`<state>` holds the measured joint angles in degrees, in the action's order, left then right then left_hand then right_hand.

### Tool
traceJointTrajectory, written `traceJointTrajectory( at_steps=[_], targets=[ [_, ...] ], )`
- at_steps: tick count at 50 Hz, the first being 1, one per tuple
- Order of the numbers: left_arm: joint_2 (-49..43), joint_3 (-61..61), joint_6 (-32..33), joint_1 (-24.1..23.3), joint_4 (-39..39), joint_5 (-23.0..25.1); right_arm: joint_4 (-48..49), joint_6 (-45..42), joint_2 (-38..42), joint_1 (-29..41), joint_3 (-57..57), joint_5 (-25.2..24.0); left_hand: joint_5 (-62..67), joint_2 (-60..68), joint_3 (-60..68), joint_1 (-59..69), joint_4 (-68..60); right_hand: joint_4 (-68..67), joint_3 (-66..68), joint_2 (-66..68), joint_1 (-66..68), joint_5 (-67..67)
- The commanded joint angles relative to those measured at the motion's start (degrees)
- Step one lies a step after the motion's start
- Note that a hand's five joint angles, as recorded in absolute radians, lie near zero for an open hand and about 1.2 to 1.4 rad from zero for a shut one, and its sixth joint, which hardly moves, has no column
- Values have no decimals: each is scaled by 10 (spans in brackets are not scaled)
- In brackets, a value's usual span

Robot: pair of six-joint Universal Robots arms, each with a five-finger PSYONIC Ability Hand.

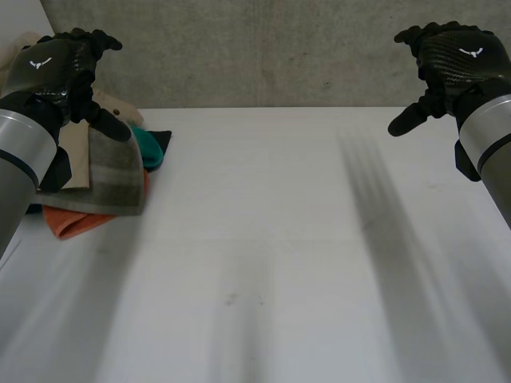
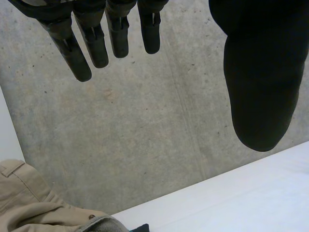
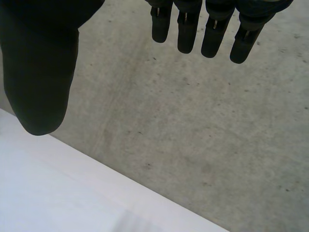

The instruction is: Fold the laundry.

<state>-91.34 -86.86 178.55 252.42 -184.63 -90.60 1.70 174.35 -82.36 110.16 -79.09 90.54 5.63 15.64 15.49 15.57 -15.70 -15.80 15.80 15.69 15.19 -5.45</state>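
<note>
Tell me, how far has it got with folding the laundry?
Seemingly at the start. Done: nothing looks neatly folded; the clothes lie heaped on the table, far left corner. In hand: nothing; left hand and right hand are open, raised. Left: apparently all of them.

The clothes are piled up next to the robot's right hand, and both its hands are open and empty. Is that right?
Not quite. The head view shows the pile of clothes next to the left hand, not the right hand. The rest is right: both hands are open and empty.
</note>
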Motion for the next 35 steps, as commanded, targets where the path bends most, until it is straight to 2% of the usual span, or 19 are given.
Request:
traceJointTrajectory(
  at_steps=[1,13,17,18,21,22,25,28,31,35],
  targets=[
    [1,0,0,0,-1,2,0,0,0,-4,-1,-56,-56,-56,-55,-56,57,58,-58,-57,-52,55],
    [-2,13,3,4,-3,-1,0,0,3,-4,-3,-55,-56,-56,-54,-55,57,58,-58,-57,-52,55],
    [-19,47,24,30,-17,-5,0,0,4,-5,-3,-55,-51,-51,-49,-50,52,58,-58,-57,-52,55],
    [-44,61,48,56,-23,-5,0,0,4,-5,-3,-55,-51,-51,-49,-50,52,58,-58,-57,-52,55],
    [-93,87,103,93,-30,-5,-1,0,4,-5,-3,-56,-52,-53,-51,-52,53,58,-58,-57,-52,55],
    [-126,107,145,109,-36,-5,-1,-1,5,-4,-3,-56,-52,-53,-51,-52,53,58,-58,-57,-52,55],
    [-199,153,225,139,-69,-6,0,-1,11,-4,-3,-57,-54,-54,-53,-54,55,58,-58,-57,-52,55],
    [-258,193,277,149,-101,-8,-1,-1,18,-4,-3,-58,-54,-54,-53,-54,55,58,-58,-57,-52,55],
    [-356,251,359,176,-156,-5,-1,-2,23,-1,-3,-58,-54,-54,-53,-54,55,58,-58,-57,-52,55],
    [-432,294,407,213,-215,-1,-1,-2,33,1,-3,-61,-54,-54,-53,-54,55,58,-58,-57,-52,55]
  ],
)
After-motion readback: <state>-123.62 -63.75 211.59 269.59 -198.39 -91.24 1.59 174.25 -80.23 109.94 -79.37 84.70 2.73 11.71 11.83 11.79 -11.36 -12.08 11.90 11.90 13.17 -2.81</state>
